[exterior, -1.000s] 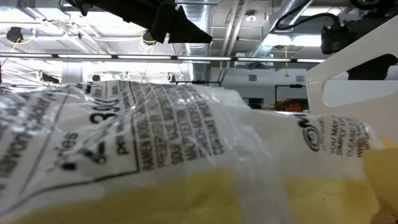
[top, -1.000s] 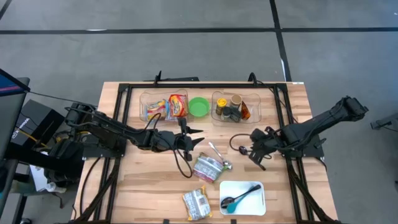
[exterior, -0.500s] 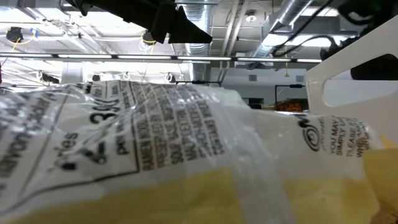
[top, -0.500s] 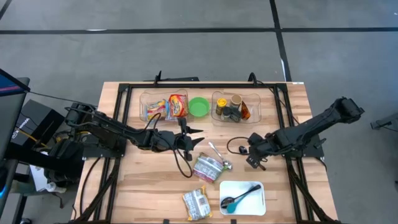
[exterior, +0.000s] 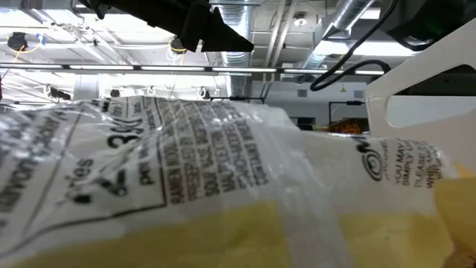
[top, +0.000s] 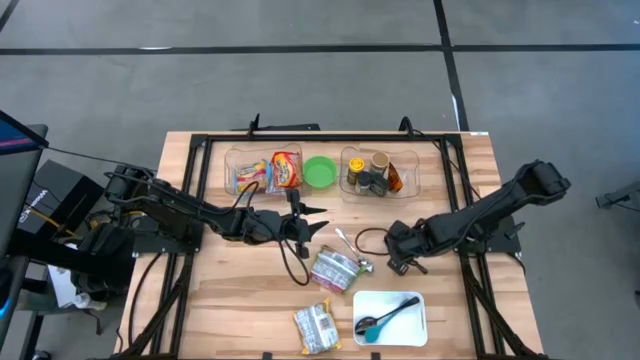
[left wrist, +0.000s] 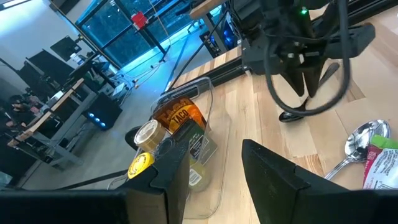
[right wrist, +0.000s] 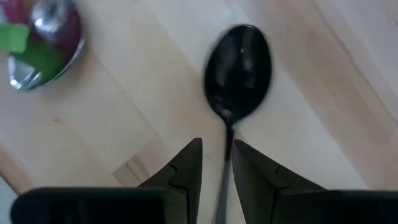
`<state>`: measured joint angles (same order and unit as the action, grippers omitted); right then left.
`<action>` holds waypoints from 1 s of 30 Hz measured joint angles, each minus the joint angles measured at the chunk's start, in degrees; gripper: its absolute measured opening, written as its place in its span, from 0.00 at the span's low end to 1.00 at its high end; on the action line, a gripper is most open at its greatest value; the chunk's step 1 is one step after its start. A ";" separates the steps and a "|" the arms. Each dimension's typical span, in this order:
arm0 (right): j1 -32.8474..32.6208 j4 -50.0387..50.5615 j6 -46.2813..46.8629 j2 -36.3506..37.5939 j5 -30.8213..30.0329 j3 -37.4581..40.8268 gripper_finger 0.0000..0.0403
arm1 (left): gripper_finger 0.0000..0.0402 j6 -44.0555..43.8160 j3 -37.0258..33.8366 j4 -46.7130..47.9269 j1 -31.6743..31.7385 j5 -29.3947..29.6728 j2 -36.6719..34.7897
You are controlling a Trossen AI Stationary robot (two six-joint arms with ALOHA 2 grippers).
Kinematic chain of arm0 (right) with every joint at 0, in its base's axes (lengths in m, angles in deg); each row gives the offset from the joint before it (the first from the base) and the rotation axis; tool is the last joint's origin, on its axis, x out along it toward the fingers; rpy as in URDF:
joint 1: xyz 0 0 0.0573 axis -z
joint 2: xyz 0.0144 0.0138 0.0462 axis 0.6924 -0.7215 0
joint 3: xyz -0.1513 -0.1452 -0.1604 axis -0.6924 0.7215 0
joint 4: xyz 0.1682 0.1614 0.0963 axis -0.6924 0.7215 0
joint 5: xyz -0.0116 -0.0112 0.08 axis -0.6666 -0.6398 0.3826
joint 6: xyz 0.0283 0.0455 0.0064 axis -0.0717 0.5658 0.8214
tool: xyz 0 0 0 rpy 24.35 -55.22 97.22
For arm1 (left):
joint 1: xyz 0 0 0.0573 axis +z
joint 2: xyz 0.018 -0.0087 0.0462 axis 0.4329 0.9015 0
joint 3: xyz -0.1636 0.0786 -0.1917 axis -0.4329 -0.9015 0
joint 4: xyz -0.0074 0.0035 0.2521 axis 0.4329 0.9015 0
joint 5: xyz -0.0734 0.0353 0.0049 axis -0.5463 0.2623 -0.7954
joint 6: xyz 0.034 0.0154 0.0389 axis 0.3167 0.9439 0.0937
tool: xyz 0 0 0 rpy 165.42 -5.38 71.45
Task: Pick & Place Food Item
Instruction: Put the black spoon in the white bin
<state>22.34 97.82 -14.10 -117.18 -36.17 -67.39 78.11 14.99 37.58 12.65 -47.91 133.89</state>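
Note:
My right gripper (top: pixel 398 262) points steeply down over the table's middle right, part open above a black spoon (right wrist: pixel 239 62). The spoon's bowl (left wrist: pixel 291 116) is down at the wood. To its left a food pouch (top: pixel 335 270) lies flat with a metal spoon (top: pixel 352 247) beside it. A ramen packet (top: pixel 315 326) lies near the front edge and fills the low view (exterior: pixel 186 171). My left gripper (top: pixel 316 224) hovers level above the table's middle, open, with nothing between its fingers (left wrist: pixel 174 180). My right gripper has the black spoon's thin handle (right wrist: pixel 227 134) below its two fingers, which come from above and point down. The handle lies flat on the table, and the bowl is to one side of the fingertips.
Along the far side stand a clear bin of snack packs (top: pixel 262 170), a green bowl (top: pixel 320 171) and a clear bin of jars and bottles (top: pixel 378 172). A white tray (top: pixel 400 325) holding a blue utensil sits at the front right. A black frame rings the table.
My right gripper has come down and toward the table's left, tipping further downward, with the black spoon still lying on the wood near the metal spoon. Its fingers keep the same gap.

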 joint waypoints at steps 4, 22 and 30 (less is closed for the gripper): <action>-0.29 -2.81 -4.54 -1.37 0.02 0.00 0.20 | 0.35 0.05 0.00 0.00 0.00 0.00 0.00; -1.67 1.45 -3.06 1.73 0.32 0.00 0.20 | 0.35 0.12 0.00 -0.02 0.00 -0.01 0.00; -1.74 1.53 -0.30 1.73 0.34 0.00 0.20 | 0.35 0.12 0.00 -0.02 0.30 -0.02 0.00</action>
<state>20.60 99.35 -14.39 -115.45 -35.83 -67.39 78.22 14.99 37.55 12.96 -47.94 133.89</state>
